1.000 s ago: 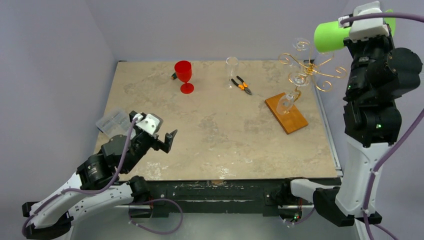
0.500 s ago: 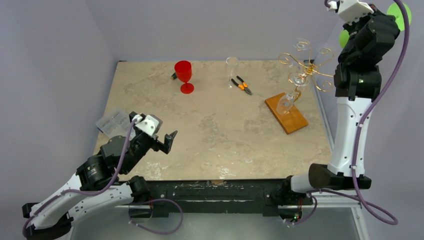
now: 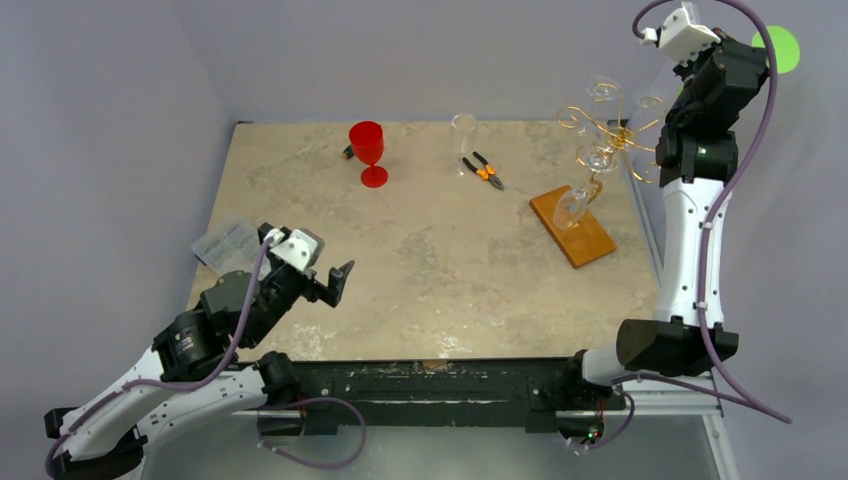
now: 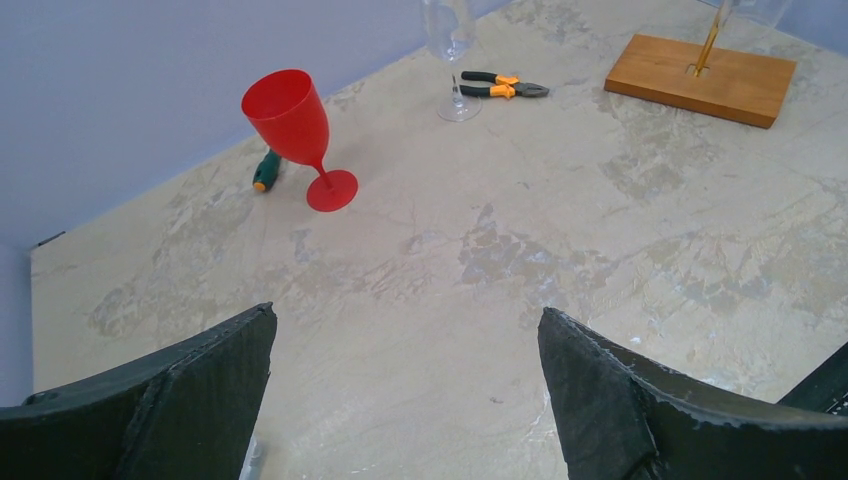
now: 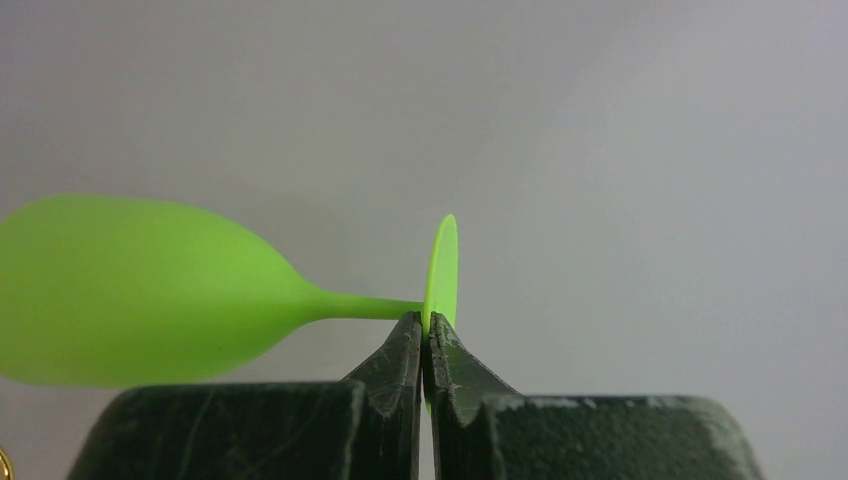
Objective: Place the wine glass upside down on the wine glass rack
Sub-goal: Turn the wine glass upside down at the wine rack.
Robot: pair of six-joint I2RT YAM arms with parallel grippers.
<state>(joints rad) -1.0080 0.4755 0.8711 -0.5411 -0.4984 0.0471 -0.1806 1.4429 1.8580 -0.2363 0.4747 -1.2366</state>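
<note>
My right gripper (image 5: 428,320) is shut on the flat foot of a green wine glass (image 5: 150,290), which lies sideways with its bowl to the left. In the top view the right arm (image 3: 715,80) is raised high at the back right. Only the glass's green foot (image 3: 783,48) shows beside it there. The wine glass rack (image 3: 612,135) is gold wire on an orange-brown wooden base (image 3: 572,226), just left of and below that arm. Clear glasses (image 3: 597,158) hang on it. My left gripper (image 3: 335,280) is open and empty, well above the table's near left (image 4: 405,320).
A red wine glass (image 3: 367,150) stands at the back, with a green-handled tool (image 4: 266,170) behind it. A clear glass (image 3: 464,135) and orange-handled pliers (image 3: 484,170) are at the back middle. A clear plastic box (image 3: 228,245) lies at the left edge.
My right arm has come down a little and reached back with the green glass. The bowl, plain a second ago, is now hidden behind the arm. The left arm has not moved.
</note>
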